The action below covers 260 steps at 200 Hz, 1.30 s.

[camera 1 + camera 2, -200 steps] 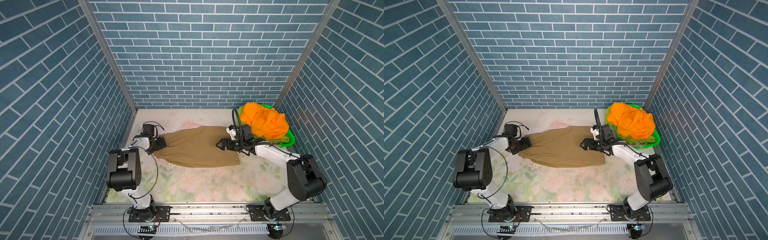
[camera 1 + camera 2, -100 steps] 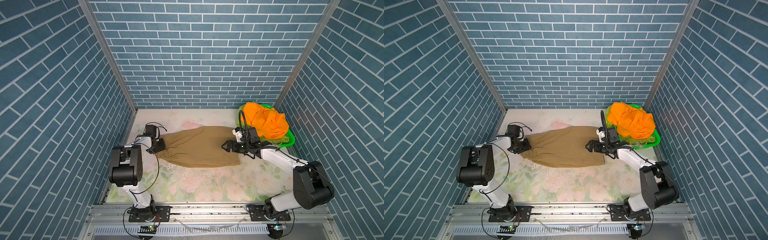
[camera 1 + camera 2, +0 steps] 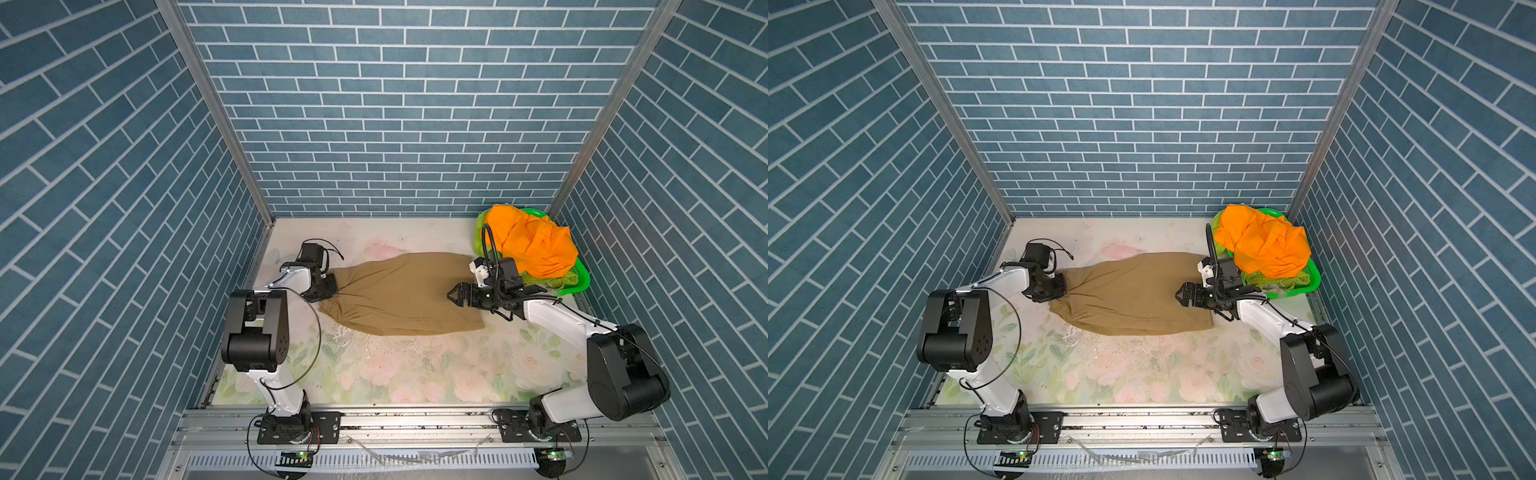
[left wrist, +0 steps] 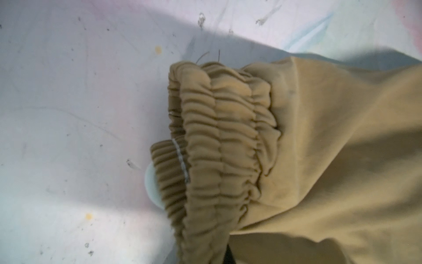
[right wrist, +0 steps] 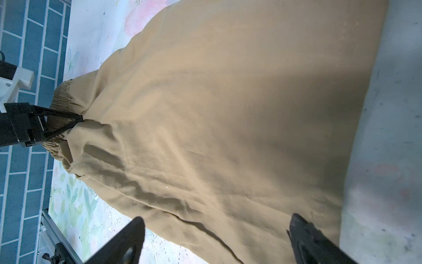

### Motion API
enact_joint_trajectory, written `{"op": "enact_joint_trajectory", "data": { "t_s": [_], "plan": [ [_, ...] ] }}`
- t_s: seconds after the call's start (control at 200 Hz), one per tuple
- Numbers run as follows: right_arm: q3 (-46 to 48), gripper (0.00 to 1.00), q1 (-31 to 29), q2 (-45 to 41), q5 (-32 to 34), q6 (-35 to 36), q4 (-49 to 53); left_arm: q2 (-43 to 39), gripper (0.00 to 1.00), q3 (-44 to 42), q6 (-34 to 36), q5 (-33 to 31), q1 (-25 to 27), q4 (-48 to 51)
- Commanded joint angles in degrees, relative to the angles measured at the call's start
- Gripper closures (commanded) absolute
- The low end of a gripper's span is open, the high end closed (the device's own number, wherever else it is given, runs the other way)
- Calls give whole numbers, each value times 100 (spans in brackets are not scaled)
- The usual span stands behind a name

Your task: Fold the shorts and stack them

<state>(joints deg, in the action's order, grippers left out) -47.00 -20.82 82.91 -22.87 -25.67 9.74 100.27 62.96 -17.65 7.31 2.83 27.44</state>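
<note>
The tan shorts [image 3: 399, 291] [image 3: 1133, 291] lie flat across the middle of the table, gathered waistband [image 4: 217, 148] at the left end. My left gripper [image 3: 332, 289] [image 3: 1061, 291] is shut on that waistband; in the right wrist view its fingers [image 5: 68, 121] converge on the bunched cloth. My right gripper [image 3: 453, 296] [image 3: 1181, 296] [image 5: 217, 219] hovers open over the right half of the tan shorts, holding nothing. The orange shorts [image 3: 530, 245] [image 3: 1262, 245] are heaped at back right, with lime green shorts [image 3: 540, 280] [image 3: 1258, 278] peeking out beneath.
The green perforated basket [image 3: 579, 282] [image 3: 1312, 282] holding the orange and green shorts stands in the back right corner, just behind the right wrist. Blue brick walls close in the left, back and right. The floral table surface [image 3: 415, 365] stretches in front of the tan shorts.
My left gripper has closed on the tan shorts' waistband. The right gripper has drifted a little to the right over the cloth, still open.
</note>
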Motion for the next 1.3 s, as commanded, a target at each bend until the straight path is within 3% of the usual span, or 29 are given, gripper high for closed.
{"op": "enact_joint_trajectory", "data": {
  "t_s": [0.0, 0.14, 0.4, 0.615, 0.83, 1.1, 1.295],
  "plan": [
    [72, 1, 17, -184, -107, -269, -267, -272, 100, 391, 88, -180, 200, 544],
    [332, 1, -288, -207, -249, -996, -976, -354, 100, 1013, 182, -400, 545, 1094],
    [292, 1, -1756, 440, 721, -1958, -2219, -312, 100, 1989, 244, -685, 1038, 1650],
    [-856, 1, -2423, 1346, 1647, -1000, -1069, -145, 100, 2694, 413, -810, 1300, 2027],
    [-1563, 1, -2941, 2037, 2729, -252, -150, -168, 100, 2764, 455, -837, 1396, 2046],
    [-2345, 1, -3615, 2921, 3870, 113, 495, -183, 100, 2783, 462, -830, 1413, 2049],
    [-2457, 1, -3666, 3084, 3966, 95, 652, -171, 100, 2810, 541, -884, 1413, 2065]
  ]
}}
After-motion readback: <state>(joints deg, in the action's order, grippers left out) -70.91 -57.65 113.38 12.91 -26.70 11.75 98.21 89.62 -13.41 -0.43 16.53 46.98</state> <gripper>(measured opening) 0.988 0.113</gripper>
